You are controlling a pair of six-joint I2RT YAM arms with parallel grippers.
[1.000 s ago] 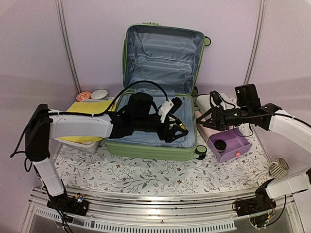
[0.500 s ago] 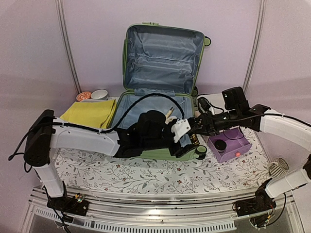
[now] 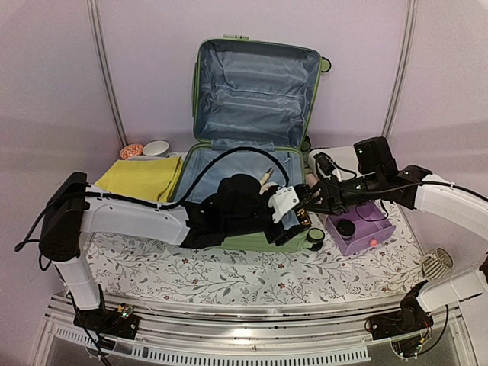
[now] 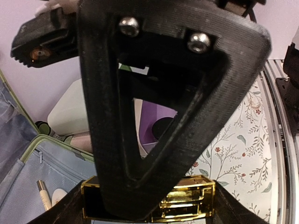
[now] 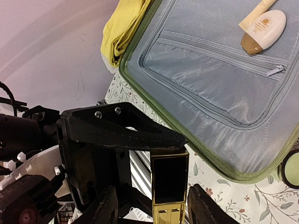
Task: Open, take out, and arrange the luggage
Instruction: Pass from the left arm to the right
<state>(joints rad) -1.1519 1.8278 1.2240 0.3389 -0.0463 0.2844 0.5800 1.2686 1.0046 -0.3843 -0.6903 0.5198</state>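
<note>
Now my left tool [image 3: 297,219] pinches a gold-and-black box [image 5: 169,184] over the near right corner of the luggage [image 3: 255,91]. My right tool [image 5: 154,206] straddles it, but I cannot tell if it grips. A purple box [image 3: 358,225] crowds the right side, and bare tabletop [image 3: 229,282] lies in front. A second ago the left tool was above the luggage. It lies open at the back, lid upright, wheels right, long axis crosswise.
</note>
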